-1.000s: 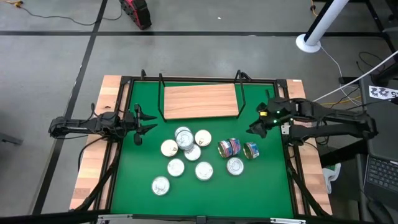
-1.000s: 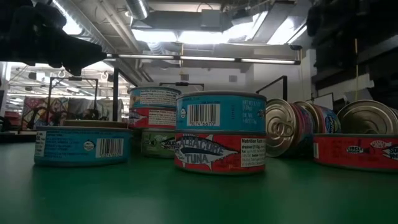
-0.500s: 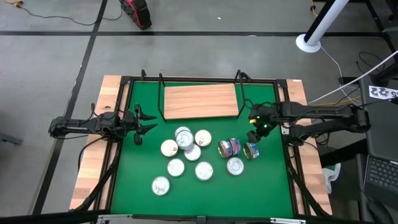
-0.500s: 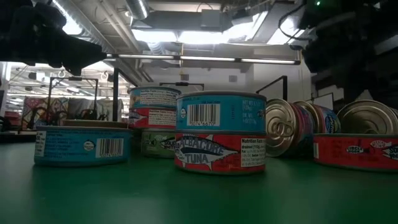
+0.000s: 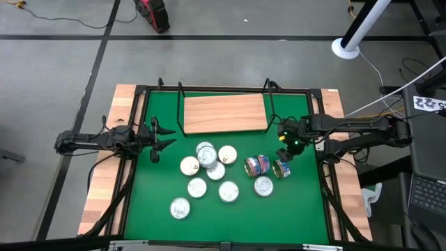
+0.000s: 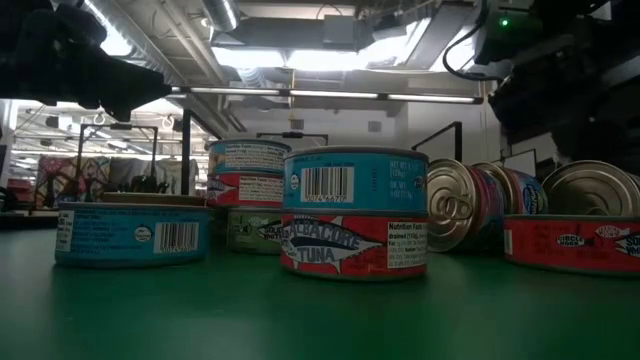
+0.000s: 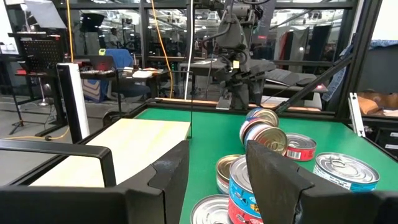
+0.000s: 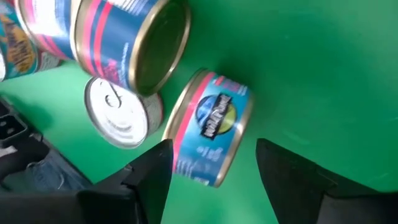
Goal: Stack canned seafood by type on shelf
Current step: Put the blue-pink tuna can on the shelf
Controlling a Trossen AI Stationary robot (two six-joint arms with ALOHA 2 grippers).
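Note:
Several tins of canned seafood (image 5: 206, 155) sit in a cluster on the green mat, most flat on their bases and some stacked two high (image 6: 355, 210). Three tins lie on their sides (image 5: 257, 166), one with a pink and blue label (image 8: 211, 127). The shelf (image 5: 224, 113) stands bare at the far edge. My right gripper (image 5: 286, 150) hangs open, pointing steeply down just above the pink and blue tin (image 5: 281, 168), its fingers (image 8: 155, 171) apart on either side without touching. My left gripper (image 5: 164, 139) waits open and level at the left edge, above the mat.
A flat tin with a silver lid (image 8: 118, 112) lies right beside the tipped ones, and another (image 5: 263, 185) sits nearer the front. A black frame (image 5: 317, 125) and pale wooden planks (image 5: 104, 188) border the mat. Bare green mat (image 5: 300, 202) shows at the near right.
My right gripper has sunk and tipped steeply downward, shifting a little toward the three tins lying on their sides. Most of this happened early; it has since nearly stopped. No tin has moved.

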